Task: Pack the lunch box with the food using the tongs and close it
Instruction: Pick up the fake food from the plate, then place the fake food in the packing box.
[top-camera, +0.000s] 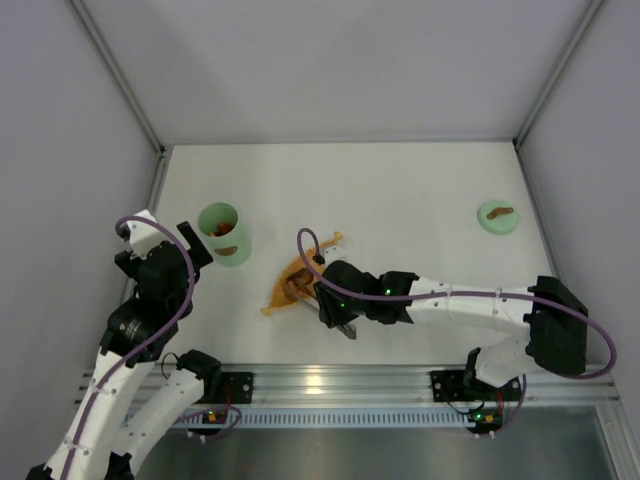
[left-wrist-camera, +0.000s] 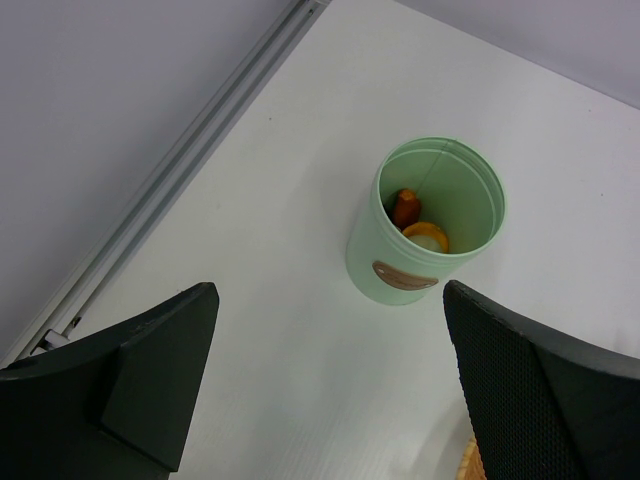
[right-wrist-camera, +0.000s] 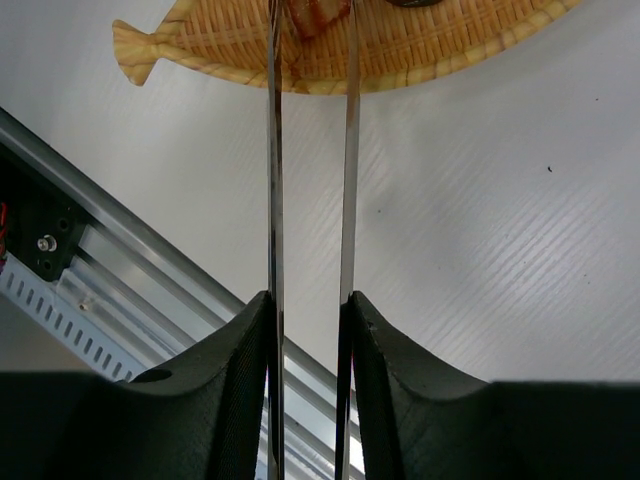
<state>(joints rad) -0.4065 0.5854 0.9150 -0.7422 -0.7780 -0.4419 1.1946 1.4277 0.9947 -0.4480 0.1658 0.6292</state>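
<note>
Steel tongs (right-wrist-camera: 275, 170), pinched by the right gripper (right-wrist-camera: 310, 305), point straight at the tray (right-wrist-camera: 420, 50), tips flanking a brown food piece (right-wrist-camera: 320, 12); left gripper (left-wrist-camera: 330, 290) spread.

Ahead of the left end effector (left-wrist-camera: 330, 400), bare tabletop (left-wrist-camera: 280, 330) lies free as far as the lunch box (left-wrist-camera: 400, 275). The box stands upright just beyond the wide gap between the fingers, its mouth uncovered and facing up, with food (left-wrist-camera: 405, 208) low inside. To this end effector's left, a frame rail (left-wrist-camera: 200, 130) and the side wall (left-wrist-camera: 100, 80) close off the space.

Ahead of the right end effector (right-wrist-camera: 310, 330), the tongs (right-wrist-camera: 275, 150) run forward from between its fingers to the woven tray (right-wrist-camera: 400, 50), which bars the way in front. The tabletop to its right is free. The base rail (right-wrist-camera: 120, 260) runs close on its left and behind. The lid (top-camera: 497, 217) lies well apart, far off to its right.
</note>
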